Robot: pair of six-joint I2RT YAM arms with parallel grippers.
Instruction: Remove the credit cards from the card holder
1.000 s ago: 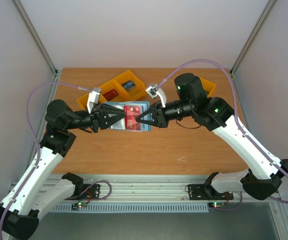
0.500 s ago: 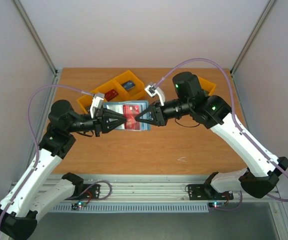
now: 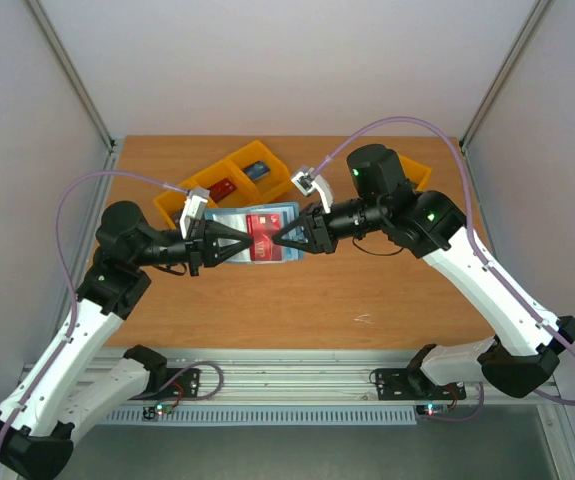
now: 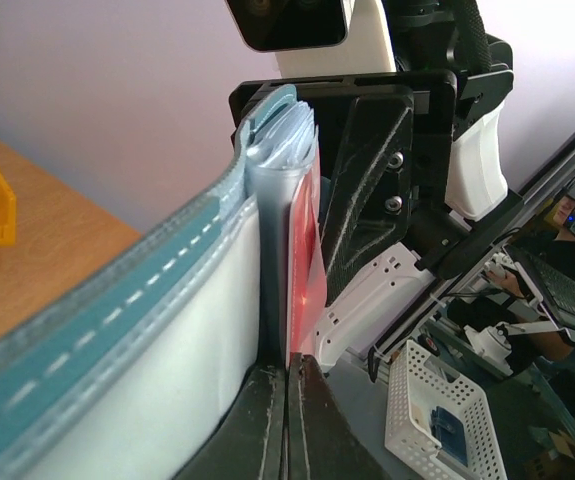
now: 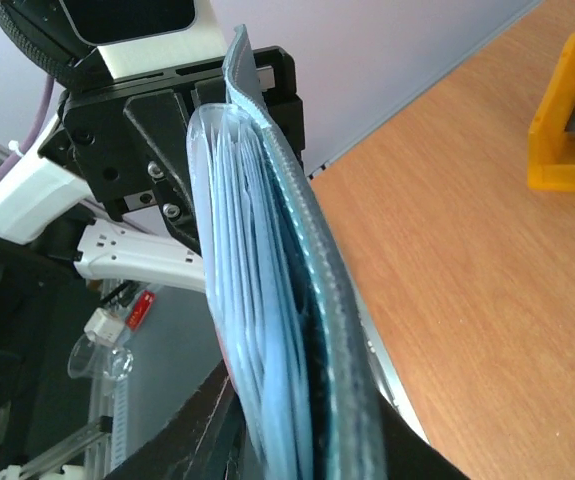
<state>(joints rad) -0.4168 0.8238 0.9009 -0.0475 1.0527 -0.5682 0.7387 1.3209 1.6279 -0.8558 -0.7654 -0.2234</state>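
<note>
The card holder (image 3: 233,218), a blue-teal wallet, hangs open above the table between both arms. My right gripper (image 3: 277,238) is slightly open around its right side; in the right wrist view the light blue pockets and teal cover (image 5: 279,210) fill the gap between the jaws of the right gripper (image 5: 302,420). A red credit card (image 3: 264,246) sticks out of the pockets. My left gripper (image 3: 246,243) is shut on that card's edge; in the left wrist view the thin red card (image 4: 305,270) rises from the closed jaws of the left gripper (image 4: 287,368) beside the wallet's cover (image 4: 117,320).
Orange bins (image 3: 229,172) stand at the back of the wooden table, one holding a red card (image 3: 222,188) and one a blue card (image 3: 257,170). Another orange bin (image 3: 419,176) sits behind the right arm. A white basket (image 4: 437,400) lies beyond the table.
My left gripper closed on the red card. The wallet has sunk slightly, and more of the red card shows below its pockets.
</note>
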